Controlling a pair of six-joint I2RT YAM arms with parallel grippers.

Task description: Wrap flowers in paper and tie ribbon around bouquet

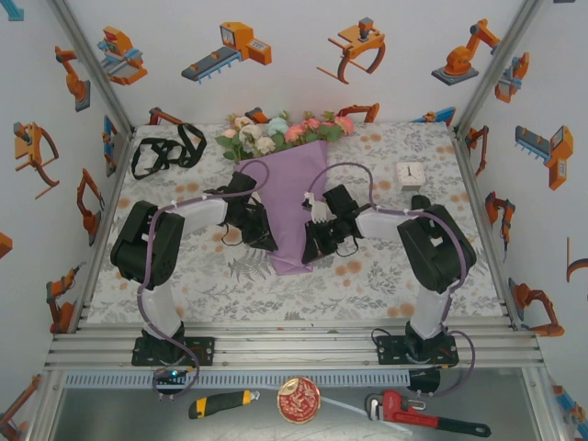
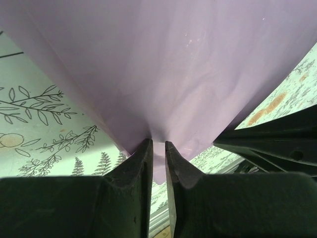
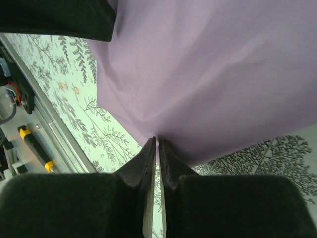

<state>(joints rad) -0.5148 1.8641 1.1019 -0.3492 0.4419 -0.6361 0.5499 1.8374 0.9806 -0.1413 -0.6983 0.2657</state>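
Purple paper (image 2: 163,64) is pinched tight in my left gripper (image 2: 158,145) and my right gripper (image 3: 157,142), flowers (image 1: 285,131) up ahead of both.

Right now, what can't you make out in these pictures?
- Stems of the flowers: top view, hidden inside the paper cone.
- Ribbon: top view, heaped; its ends are too small to trace.
- Anything beyond the paper: both wrist views, blocked by the sheet that the left hand and right hand pinch.
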